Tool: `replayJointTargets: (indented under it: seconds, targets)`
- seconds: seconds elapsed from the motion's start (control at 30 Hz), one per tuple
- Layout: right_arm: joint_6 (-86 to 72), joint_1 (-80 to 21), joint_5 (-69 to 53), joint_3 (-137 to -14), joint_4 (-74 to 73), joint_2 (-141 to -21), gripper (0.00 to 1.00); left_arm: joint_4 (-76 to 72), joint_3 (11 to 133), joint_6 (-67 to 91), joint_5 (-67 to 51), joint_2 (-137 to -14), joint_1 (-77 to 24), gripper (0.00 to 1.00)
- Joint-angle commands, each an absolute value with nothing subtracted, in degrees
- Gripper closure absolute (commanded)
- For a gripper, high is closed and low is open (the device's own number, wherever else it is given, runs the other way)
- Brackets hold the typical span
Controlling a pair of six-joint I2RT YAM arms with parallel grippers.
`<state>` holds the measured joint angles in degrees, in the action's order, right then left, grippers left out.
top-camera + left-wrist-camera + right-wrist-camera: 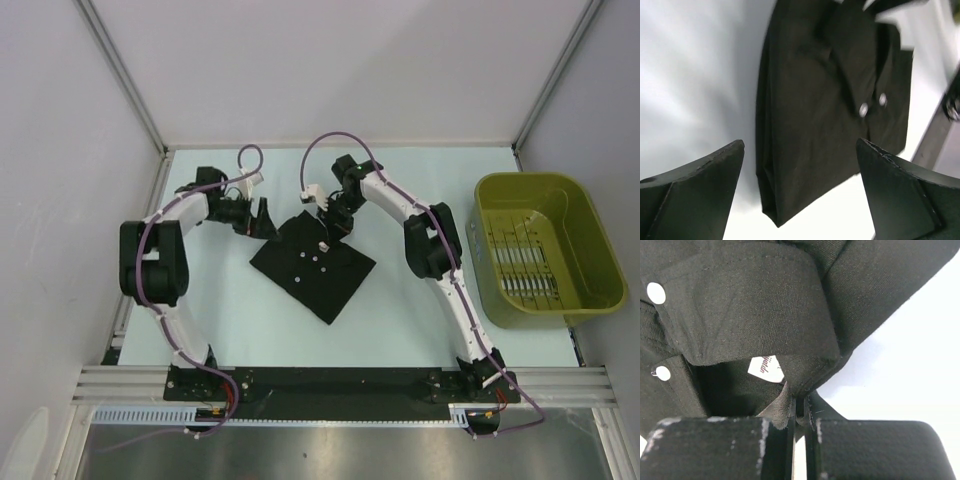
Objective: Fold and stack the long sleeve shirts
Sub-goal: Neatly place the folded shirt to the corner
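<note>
Top external: folded black long sleeve shirt [312, 265] flat on tabletop [420, 310], set cornerwise, collar [755, 305] at far corner. Right tool [328, 228] pinched shut on collar edge — left tool [262, 222] spread wide, empty, just beside shirt's far-left edge.

Your left wrist view blurs the black shirt [815, 125], its top cropped by the frame, no neck label in sight, olive-green basket [530, 180] floor detail too small to tell.
</note>
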<state>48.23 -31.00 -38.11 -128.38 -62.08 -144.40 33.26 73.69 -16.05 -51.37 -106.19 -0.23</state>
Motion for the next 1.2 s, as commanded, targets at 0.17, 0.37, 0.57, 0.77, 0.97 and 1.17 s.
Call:
replayJointTargets:
  seconds: [0.17, 0.37, 0.57, 0.77, 0.97, 1.17]
  targets:
    - [54.58, -32.17, -37.44, -124.02, -53.62, -139.40, 1.00, 40.79, 74.45, -27.25, -55.38, -111.97, -1.05, 0.00]
    - [55.11, -31.73, -39.64, -121.82, -50.11, -136.33, 1.00, 38.14, 75.84, -25.23, -53.00, -115.13, -2.46, 0.10]
    - [54.49, -31.03, -41.48, -117.95, -43.60, -133.16, 1.00, 36.92, 76.90, -23.47, -56.06, -118.21, -3.43, 0.22]
    - [51.78, -30.76, -39.82, -117.42, -37.01, -132.27, 1.00, 34.72, 77.52, -19.96, -60.99, -118.82, -3.34, 0.67]
    - [43.70, -30.23, -29.92, -118.04, -25.78, -132.80, 0.80, 24.90, 78.22, -6.79, -57.14, -118.39, -1.41, 1.00]
    - [37.45, -27.08, -19.19, -121.29, -21.54, -134.03, 0.22, 22.67, 87.52, -0.88, -46.07, -121.11, 4.65, 1.00]
